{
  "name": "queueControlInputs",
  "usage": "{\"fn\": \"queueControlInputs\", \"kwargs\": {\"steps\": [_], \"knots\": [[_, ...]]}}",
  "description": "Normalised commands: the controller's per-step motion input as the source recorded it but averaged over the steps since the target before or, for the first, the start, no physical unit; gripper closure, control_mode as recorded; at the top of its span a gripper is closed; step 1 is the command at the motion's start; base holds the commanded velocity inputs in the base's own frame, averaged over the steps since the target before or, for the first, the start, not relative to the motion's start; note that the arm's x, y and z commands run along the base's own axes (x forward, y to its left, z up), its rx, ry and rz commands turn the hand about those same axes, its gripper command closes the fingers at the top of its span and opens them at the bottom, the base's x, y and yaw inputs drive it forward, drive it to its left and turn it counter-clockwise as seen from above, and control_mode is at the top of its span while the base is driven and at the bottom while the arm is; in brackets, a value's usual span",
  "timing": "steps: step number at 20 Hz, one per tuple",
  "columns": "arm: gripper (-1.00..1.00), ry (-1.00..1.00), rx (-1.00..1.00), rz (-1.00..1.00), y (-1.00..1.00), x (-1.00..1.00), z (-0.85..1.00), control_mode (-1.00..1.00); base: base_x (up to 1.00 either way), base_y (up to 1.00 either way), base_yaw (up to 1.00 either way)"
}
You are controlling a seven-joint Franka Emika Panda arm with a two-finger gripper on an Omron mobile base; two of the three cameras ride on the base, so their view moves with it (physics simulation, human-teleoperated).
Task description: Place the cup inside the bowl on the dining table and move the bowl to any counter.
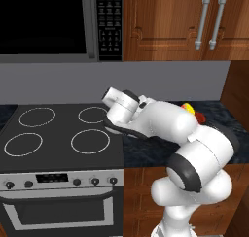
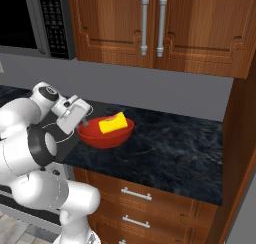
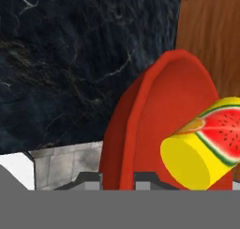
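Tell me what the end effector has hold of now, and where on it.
The end effector grips the bowl by its rim, one finger inside the wall and one outside. The cup lies on its side in the bowl, not gripped.

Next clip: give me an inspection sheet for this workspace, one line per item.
Surface: black stone counter beside the stove.
Job's things: red bowl over the counter, near its stove end; whether it rests there cannot be told. Yellow cup lies on its side inside the bowl.
Clutter: nothing seen.
Gripper: gripper shut on the bowl's rim, one finger either side.
Cables: nothing seen.
Surroundings: microwave above the stove, wooden wall cabinets, drawers below.
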Motion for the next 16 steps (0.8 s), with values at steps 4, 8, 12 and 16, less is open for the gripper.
{"fn": "queueControlInputs", "kwargs": {"steps": [4, 8, 12, 16], "knots": [[1.00, -0.10, -0.01, 0.00, 0.00, 0.26, -0.23, -1.00, 0.00, 0.00, 0.00], [1.00, -0.07, 0.00, 0.00, 0.00, 0.27, -0.10, -1.00, 0.00, 0.00, 0.00], [1.00, -0.03, 0.00, 0.00, 0.00, 0.31, -0.02, -1.00, 0.00, 0.00, 0.00], [1.00, 0.00, 0.00, 0.00, 0.00, 0.38, -0.07, -1.00, 0.00, 0.00, 0.00]]}}
